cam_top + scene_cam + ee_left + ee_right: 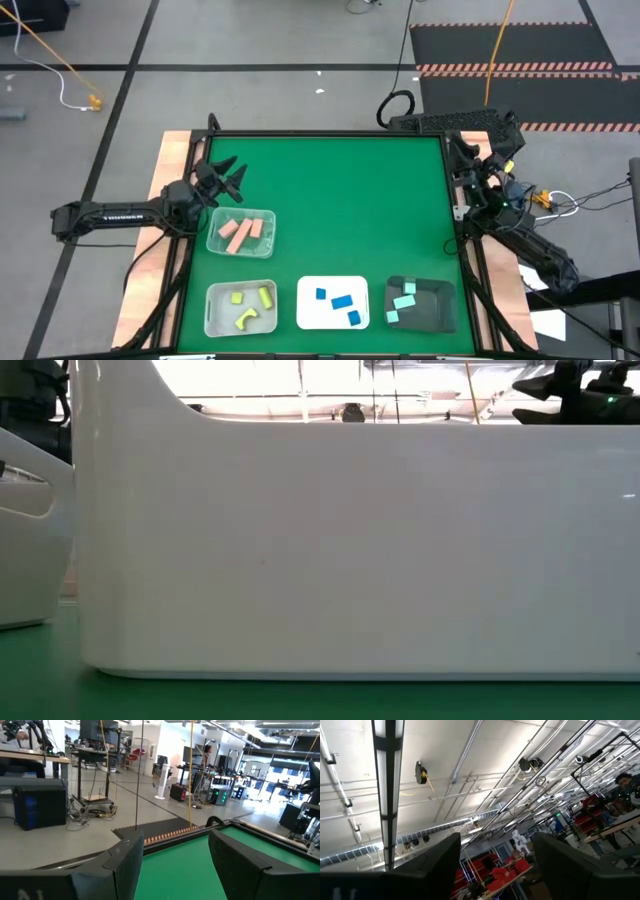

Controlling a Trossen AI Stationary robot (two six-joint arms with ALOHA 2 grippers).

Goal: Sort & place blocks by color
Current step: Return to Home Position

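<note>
- Near the worktop's lower edge in the high view, blocks lie sorted: pink blocks (240, 232) and yellow-green blocks (250, 306) in clear trays (214, 243), blue blocks (337, 301) in the white tray (310, 285), and mint blocks (403, 300) in the dark tray (441, 291).
- The left gripper (232, 178) hovers by the left edge, claw wide and empty.
- The right gripper (497, 865) sits at the right edge, pointing upward, claw wide and empty.
- Sorting looks finished and the arms appear to be homing. The left arm likely needs to draw back off the worktop.

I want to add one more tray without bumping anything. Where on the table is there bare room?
The green table is bare across its middle and far half, from the left gripper to the right gripper at the right edge. The near edge is crowded: a clear tray, white tray and dark tray in a row, and a second clear tray behind, close to the left gripper.
</note>
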